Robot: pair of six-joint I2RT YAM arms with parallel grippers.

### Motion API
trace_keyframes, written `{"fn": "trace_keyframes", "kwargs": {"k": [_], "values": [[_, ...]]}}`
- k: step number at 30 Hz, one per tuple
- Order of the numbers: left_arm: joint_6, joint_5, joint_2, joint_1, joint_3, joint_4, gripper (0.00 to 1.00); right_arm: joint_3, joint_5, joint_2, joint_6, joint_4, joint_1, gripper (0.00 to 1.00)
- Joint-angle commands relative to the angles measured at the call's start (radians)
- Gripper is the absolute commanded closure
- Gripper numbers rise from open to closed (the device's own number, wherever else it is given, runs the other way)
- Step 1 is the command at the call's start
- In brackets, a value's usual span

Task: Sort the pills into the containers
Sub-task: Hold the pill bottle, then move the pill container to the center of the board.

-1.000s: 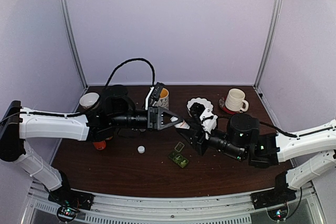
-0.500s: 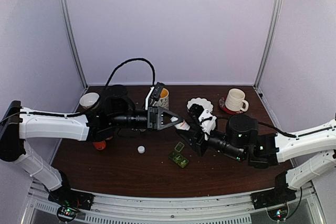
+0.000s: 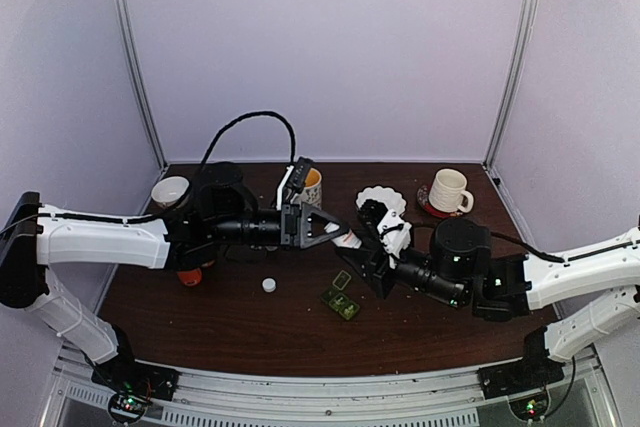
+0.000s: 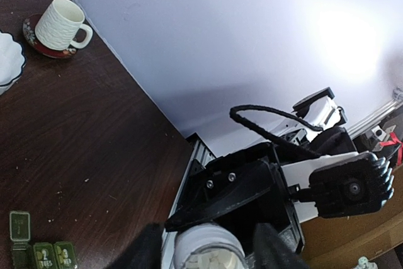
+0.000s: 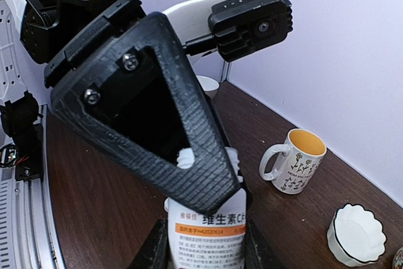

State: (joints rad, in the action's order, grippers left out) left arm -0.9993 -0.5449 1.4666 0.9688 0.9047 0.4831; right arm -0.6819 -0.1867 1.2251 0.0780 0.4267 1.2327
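A white pill bottle (image 3: pixel 350 239) with an orange-banded label (image 5: pixel 208 218) is held mid-air between the two arms. My right gripper (image 3: pixel 368 253) is shut on its body (image 5: pixel 204 251). The bottle's mouth is uncapped and shows white pills (image 4: pixel 206 257). My left gripper (image 3: pixel 338 231) has its fingers on either side of the neck with small gaps, so it looks open (image 4: pixel 212 253). The dark-green pill box (image 3: pixel 341 299) lies on the table below the bottle, one lid raised, and also shows in the left wrist view (image 4: pixel 38 251). A white cap (image 3: pixel 268 285) lies to its left.
A white mug on a red coaster (image 3: pixel 448 190) stands at the back right, with a scalloped white dish (image 3: pixel 381 197) beside it. A yellow-lined mug (image 3: pixel 311 187) and a white mug (image 3: pixel 170 191) stand at the back. An orange object (image 3: pixel 190 275) sits under the left arm.
My right gripper with the bottle has stayed in about the same place. The left arm has barely moved.
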Motion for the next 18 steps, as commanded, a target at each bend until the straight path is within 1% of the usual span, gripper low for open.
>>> {"fn": "trace_keyframes", "kwargs": {"k": [1, 3, 7, 10, 12, 18], "values": [[0.052, 0.032, -0.030, -0.005, -0.023, 0.008, 0.35, -0.001, -0.010, -0.018, -0.017, -0.016, -0.001, 0.89], [0.085, 0.048, -0.054, -0.015, -0.025, -0.038, 0.21, 0.008, -0.001, -0.026, -0.023, -0.031, 0.000, 0.90], [0.145, 0.078, -0.118, -0.052, -0.029, -0.142, 0.03, 0.024, 0.027, -0.037, -0.038, -0.070, -0.001, 0.93], [0.212, 0.137, -0.183, -0.075, -0.032, -0.264, 0.03, 0.028, 0.064, -0.040, -0.054, -0.117, -0.001, 0.94], [0.238, 0.208, -0.234, -0.091, -0.046, -0.327, 0.02, 0.027, 0.086, -0.036, -0.068, -0.143, -0.004, 0.94], [0.240, 0.439, -0.417, -0.115, -0.171, -0.354, 0.02, 0.035, 0.136, -0.006, -0.132, -0.178, -0.025, 0.96]]}}
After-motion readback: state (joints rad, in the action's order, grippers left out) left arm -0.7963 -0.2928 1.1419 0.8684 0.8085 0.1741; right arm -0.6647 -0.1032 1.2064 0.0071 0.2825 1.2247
